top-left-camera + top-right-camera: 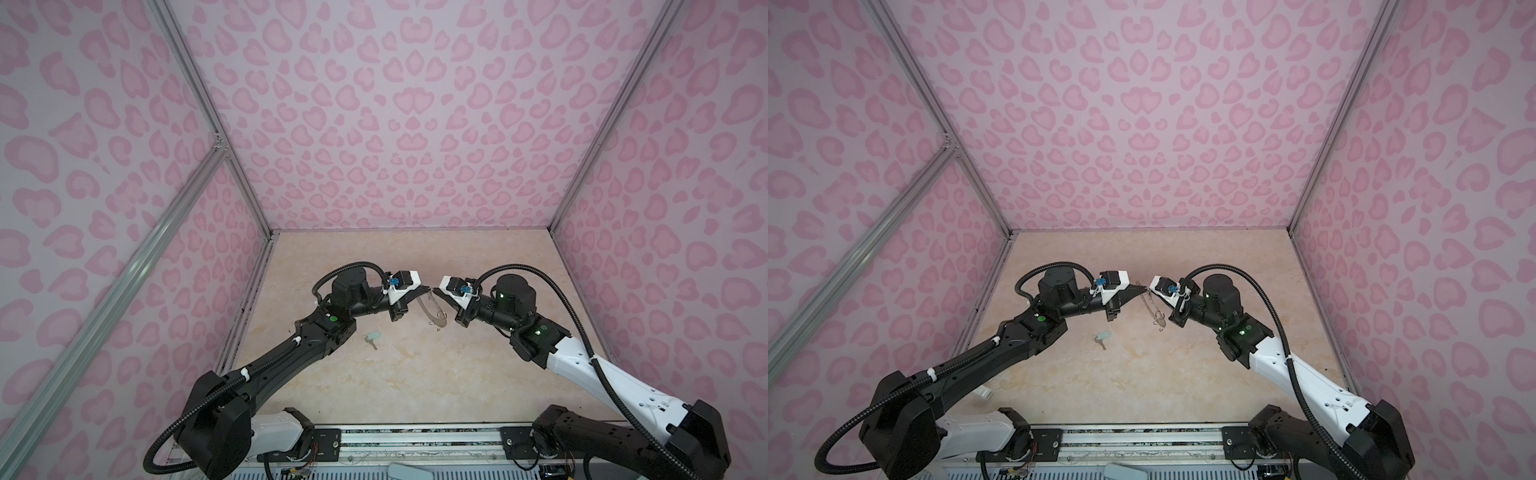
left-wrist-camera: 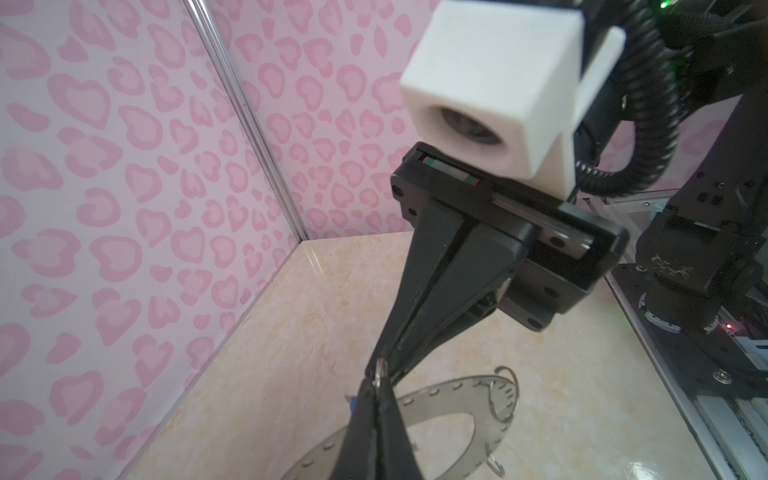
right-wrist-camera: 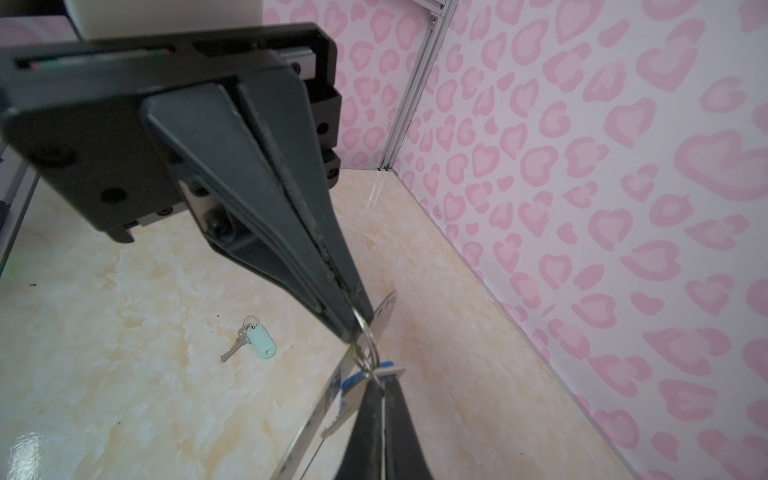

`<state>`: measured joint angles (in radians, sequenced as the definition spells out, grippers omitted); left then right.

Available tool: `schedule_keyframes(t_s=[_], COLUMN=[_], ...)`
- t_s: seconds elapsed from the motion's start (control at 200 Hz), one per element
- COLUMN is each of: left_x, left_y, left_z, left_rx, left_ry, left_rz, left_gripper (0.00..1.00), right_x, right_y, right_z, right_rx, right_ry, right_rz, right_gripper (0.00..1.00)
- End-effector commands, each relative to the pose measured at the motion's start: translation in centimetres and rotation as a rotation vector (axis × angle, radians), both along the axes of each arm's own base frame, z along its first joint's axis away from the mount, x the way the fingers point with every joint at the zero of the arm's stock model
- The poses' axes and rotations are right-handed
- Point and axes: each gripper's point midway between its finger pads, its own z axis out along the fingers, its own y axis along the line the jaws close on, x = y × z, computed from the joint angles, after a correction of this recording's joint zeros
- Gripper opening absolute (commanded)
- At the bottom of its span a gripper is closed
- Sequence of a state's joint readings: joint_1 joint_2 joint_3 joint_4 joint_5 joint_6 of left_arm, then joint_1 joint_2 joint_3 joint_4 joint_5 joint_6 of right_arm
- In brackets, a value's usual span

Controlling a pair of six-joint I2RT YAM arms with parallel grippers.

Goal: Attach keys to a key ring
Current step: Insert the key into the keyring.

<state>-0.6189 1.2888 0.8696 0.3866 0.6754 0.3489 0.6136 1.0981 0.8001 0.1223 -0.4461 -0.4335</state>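
You're holding the key ring (image 2: 457, 397) tilted in the air above the middle of the bench (image 1: 374, 395), and both hands are meeting at its raised edge. Your left hand (image 3: 350, 322) is clamping tight on a small wire loop (image 3: 370, 330). Your right hand (image 2: 385, 358) is pressing its fingers together right against it, but I can't tell whether it's pinching the loop or the blue tag (image 3: 388, 365) peeking out there. So the blue key is looking like the one in play, and I can't see whether it's threaded through. The mint-tagged key (image 3: 253, 340) is lying flat on the bench at eight o'clock from the hands, not yet picked up. I'm calling this under halfway.
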Motion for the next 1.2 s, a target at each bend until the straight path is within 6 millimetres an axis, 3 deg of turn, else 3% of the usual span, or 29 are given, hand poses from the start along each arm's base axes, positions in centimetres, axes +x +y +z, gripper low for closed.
schedule_keyframes(t_s=[0.0, 0.565, 0.68, 0.82, 1.195], left_x=[0.0, 0.6, 0.0, -0.5, -1.1], left_y=[0.0, 0.2, 0.4, 0.5, 0.4], left_z=[1.3, 1.7, 1.7, 1.8, 2.0], left_rx=[-0.036, -0.059, -0.064, -0.069, -0.07], left_ry=[-0.045, -0.045, -0.047, -0.045, -0.044], left_rz=[-0.003, 0.033, 0.003, -0.034, -0.074], left_gripper=[0.03, 0.03, 0.03, 0.03, 0.03], right_x=[0.0, -0.4, 0.1, 0.3, -0.4], right_y=[0.3, 0.9, -0.1, -0.9, 0.7], right_z=[0.5, -1.0, -0.8, -1.0, -0.9], right_rx=[0.022, -0.052, -0.014, 0.052, 0.186], right_ry=[-0.012, -0.036, -0.033, 0.008, 0.12], right_rz=[0.013, -0.016, -0.054, -0.061, 0.069], right_gripper=[0.02, 0.0, 0.13, 0.21, 0.32])
